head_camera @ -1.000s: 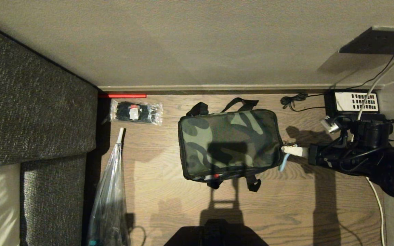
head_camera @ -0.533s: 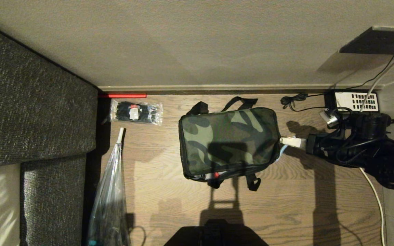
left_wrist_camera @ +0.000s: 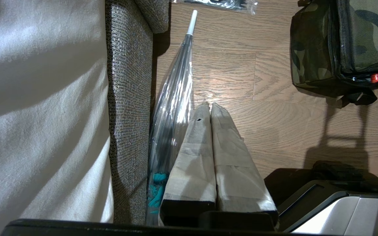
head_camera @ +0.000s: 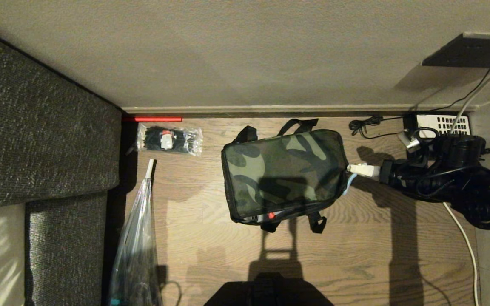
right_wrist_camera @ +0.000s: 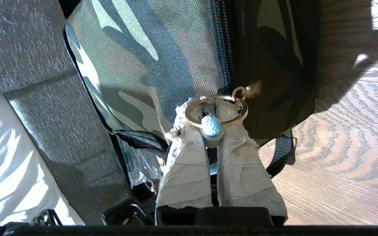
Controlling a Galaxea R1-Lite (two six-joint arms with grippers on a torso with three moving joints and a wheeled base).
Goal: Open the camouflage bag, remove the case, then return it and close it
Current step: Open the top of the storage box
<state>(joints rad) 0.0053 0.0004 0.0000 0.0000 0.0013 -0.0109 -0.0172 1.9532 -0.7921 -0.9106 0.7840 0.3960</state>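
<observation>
The camouflage bag (head_camera: 283, 174) lies flat on the wood floor, lid up, black straps at its far and near sides. My right gripper (head_camera: 350, 168) is at the bag's right end, shut on the gold zipper ring (right_wrist_camera: 217, 111) with its pale blue cord (head_camera: 348, 185); the taped fingers (right_wrist_camera: 184, 157) pinch through the ring beside the zipper track (right_wrist_camera: 223, 49). Along the near edge the lid gapes a little, and a small red dot (head_camera: 271, 215) shows there. The case itself is hidden inside. My left gripper (left_wrist_camera: 207, 105) hangs shut and empty over the floor beside the sofa.
A dark sofa (head_camera: 36, 140) fills the left side, with a clear folded umbrella (head_camera: 136, 238) against it. A packet of black ties (head_camera: 169, 140) and a red stick (head_camera: 151, 119) lie by the wall. A black telephone (head_camera: 442, 124) and cables (head_camera: 366, 125) sit behind the right arm.
My right gripper has slid toward the wall along the bag's right end, still holding the ring. The bag's right end has swung slightly toward the wall with it.
</observation>
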